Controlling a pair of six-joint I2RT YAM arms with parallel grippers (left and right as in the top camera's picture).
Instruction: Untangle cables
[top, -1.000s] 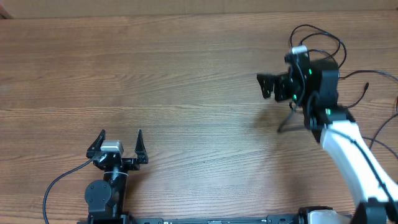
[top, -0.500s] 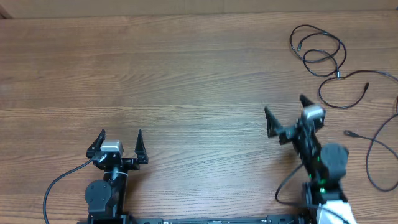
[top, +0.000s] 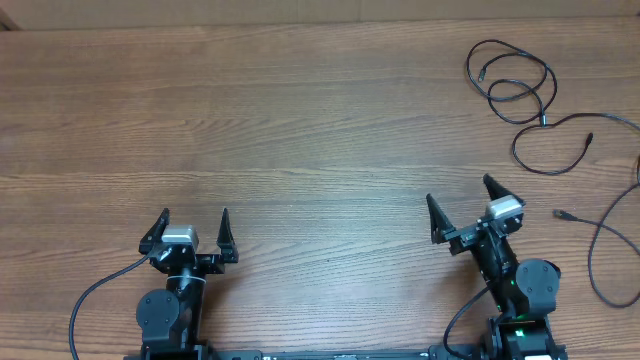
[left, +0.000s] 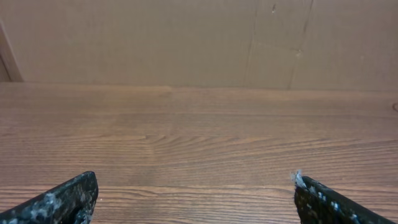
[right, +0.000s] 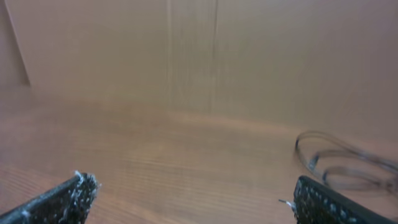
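Thin black cables lie at the table's far right. One looped cable (top: 510, 82) sits at the top right and also shows blurred in the right wrist view (right: 339, 163). A second cable (top: 548, 143) curves below it. A third cable (top: 600, 235) runs along the right edge with a small plug near my right arm. My right gripper (top: 462, 205) is open and empty, well below and left of the loops. My left gripper (top: 195, 222) is open and empty at the front left, far from the cables. Its fingertips frame bare wood in the left wrist view (left: 193, 186).
The wooden table (top: 300, 130) spreads between the arms. A brown cardboard wall (left: 186, 37) stands at the table's far edge. Thicker black wiring (top: 95, 295) runs from the left arm's base.
My right arm has pulled back from the cables at the top right down to the front of the table, with its gripper open and empty. The cables stay where they lay. The left arm has not moved.
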